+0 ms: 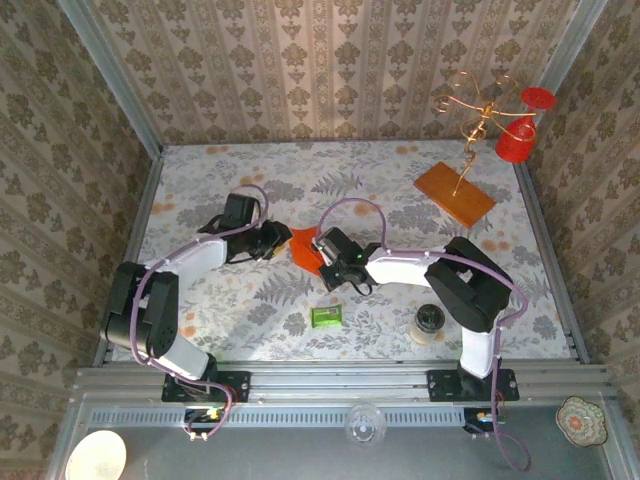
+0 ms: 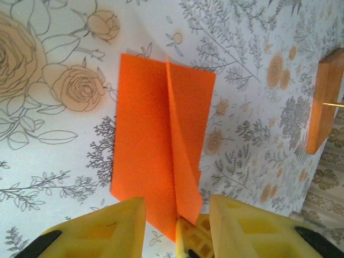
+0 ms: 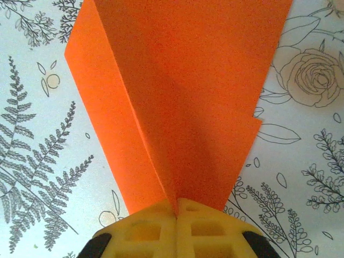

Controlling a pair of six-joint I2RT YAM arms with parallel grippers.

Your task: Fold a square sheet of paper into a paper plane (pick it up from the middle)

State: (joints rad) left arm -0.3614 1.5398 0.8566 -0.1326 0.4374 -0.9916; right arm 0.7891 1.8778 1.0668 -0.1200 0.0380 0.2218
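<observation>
1. The orange sheet of paper (image 1: pixel 303 252) lies near the middle of the floral-patterned table (image 1: pixel 240 300), between the two grippers, which face each other across it.
2. In the left wrist view the sheet (image 2: pixel 142 140) is partly folded. A raised crease runs along its length, and a narrower flap stands tilted up on the right of the crease.
3. The right gripper (image 1: pixel 320 250) reaches in from the right. In its own camera (image 3: pixel 177 207) its yellow fingers (image 3: pixel 145 231) are pressed together on the raised crease at the sheet's (image 3: pixel 183 97) end, so it has the paper pinched.
4. The left gripper (image 1: pixel 280 240) comes in from the left. In its wrist view (image 2: pixel 176 207) the jaws stand partly open on either side of the sheet's end, with a clear gap between each yellow finger (image 2: pixel 107 231) and the crease. It holds nothing.
5. The right gripper's closed fingertips sit in that gap, at the foot of the crease.
6. A small green packet (image 1: pixel 326 316) lies near the sheet, on the near side.
7. A brownish-orange board (image 1: pixel 455 193) with a gold wire stand (image 1: pixel 478 105) sits far right, well apart from the paper. Its edge also shows in the left wrist view (image 2: pixel 322 107).
8. A small jar (image 1: pixel 430 322) stands near the right arm's base.
</observation>
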